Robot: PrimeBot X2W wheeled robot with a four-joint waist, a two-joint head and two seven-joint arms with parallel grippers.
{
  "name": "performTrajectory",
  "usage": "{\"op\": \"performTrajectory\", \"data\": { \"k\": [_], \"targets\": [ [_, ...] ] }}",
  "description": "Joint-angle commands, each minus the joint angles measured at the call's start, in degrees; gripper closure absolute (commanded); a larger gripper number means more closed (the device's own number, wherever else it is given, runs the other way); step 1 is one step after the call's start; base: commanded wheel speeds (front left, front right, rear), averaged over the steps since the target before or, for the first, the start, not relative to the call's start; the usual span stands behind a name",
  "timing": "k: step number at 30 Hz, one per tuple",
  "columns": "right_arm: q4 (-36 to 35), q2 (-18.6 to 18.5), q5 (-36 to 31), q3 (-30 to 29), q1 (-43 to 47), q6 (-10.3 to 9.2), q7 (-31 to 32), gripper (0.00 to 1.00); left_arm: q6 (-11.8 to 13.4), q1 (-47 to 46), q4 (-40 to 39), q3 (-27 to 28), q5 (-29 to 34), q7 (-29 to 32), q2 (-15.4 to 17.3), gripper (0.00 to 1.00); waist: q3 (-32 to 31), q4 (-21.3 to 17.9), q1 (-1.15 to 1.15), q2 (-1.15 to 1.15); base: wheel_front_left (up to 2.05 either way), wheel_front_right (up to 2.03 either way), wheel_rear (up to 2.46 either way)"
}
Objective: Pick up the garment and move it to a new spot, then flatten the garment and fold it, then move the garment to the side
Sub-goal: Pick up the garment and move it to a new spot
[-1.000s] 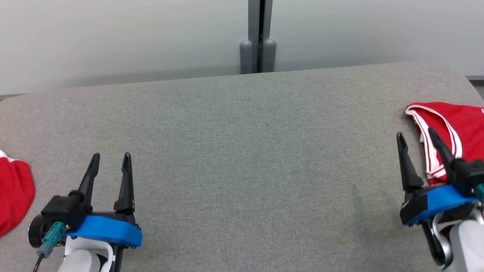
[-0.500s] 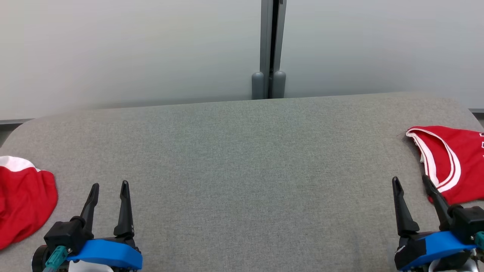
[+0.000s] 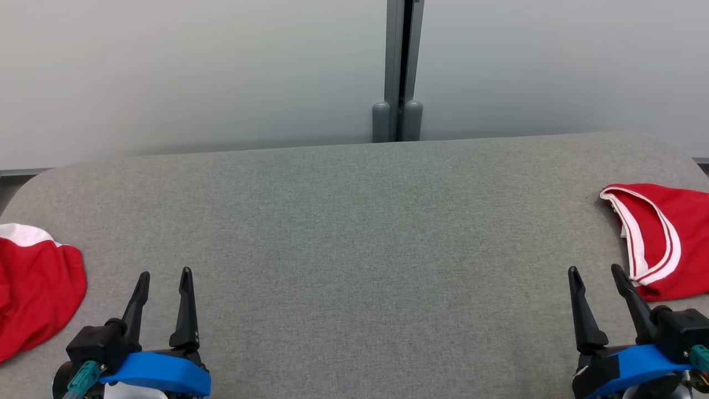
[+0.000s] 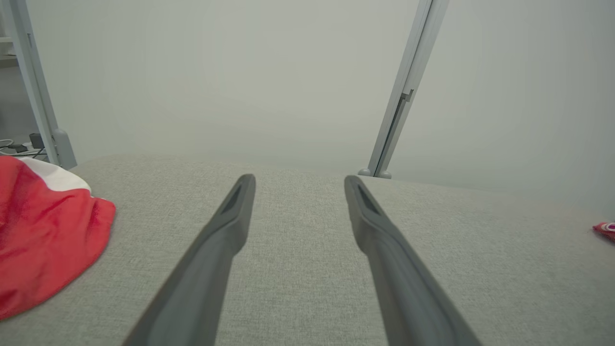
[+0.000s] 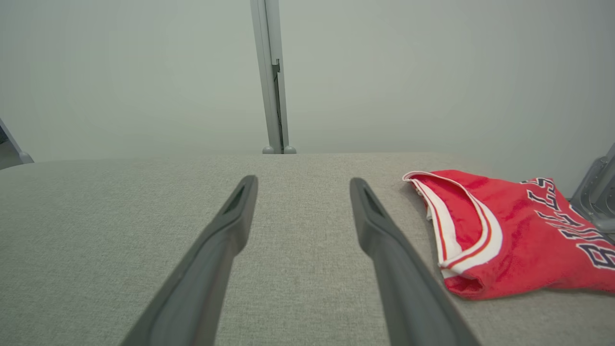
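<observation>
Garment (image 3: 33,288) crumpled at far left should be pinched at its near edge by the left gripper (image 3: 165,272), jaws spread and empty like those of the right gripper (image 3: 594,269)

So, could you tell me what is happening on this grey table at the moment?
Nothing is being handled right now. The robot's left gripper and right gripper are both open and empty, above the near side of the grey fabric-covered table. A crumpled red and white garment lies at its left end, and a red jersey with white trim and dark lettering lies at its right end, beside the right gripper. Neither is gripped.
</observation>
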Motion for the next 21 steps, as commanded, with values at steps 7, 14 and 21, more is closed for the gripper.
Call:
{"op": "performTrajectory", "data": {
  "k": [7, 14, 21],
  "targets": [
    [1.79, -0.90, 0.66, 0.33, -1.12, 0.01, -1.45, 0.00, -0.45, -1.32, 0.45, 0.81, 1.41, -0.25, -0.02, 0.00, 0.47, 1.62, 0.00, 0.00, 0.00, 0.00, 0.00],
    [3.33, -0.96, 0.82, 1.41, -1.70, 0.01, -2.57, 0.00, 0.00, -1.56, 0.22, 1.21, 2.96, -0.25, -0.30, 0.00, 1.09, 5.48, 0.00, 0.00, 0.00, 0.00, 0.00],
    [4.16, -0.53, 0.37, 2.14, -2.23, 0.01, -3.24, 0.00, -0.16, -1.15, 0.12, 1.88, 3.17, -0.25, -0.60, 0.00, 1.37, 10.78, 0.00, 0.00, 0.00, 0.00, 0.00]
  ]
}}
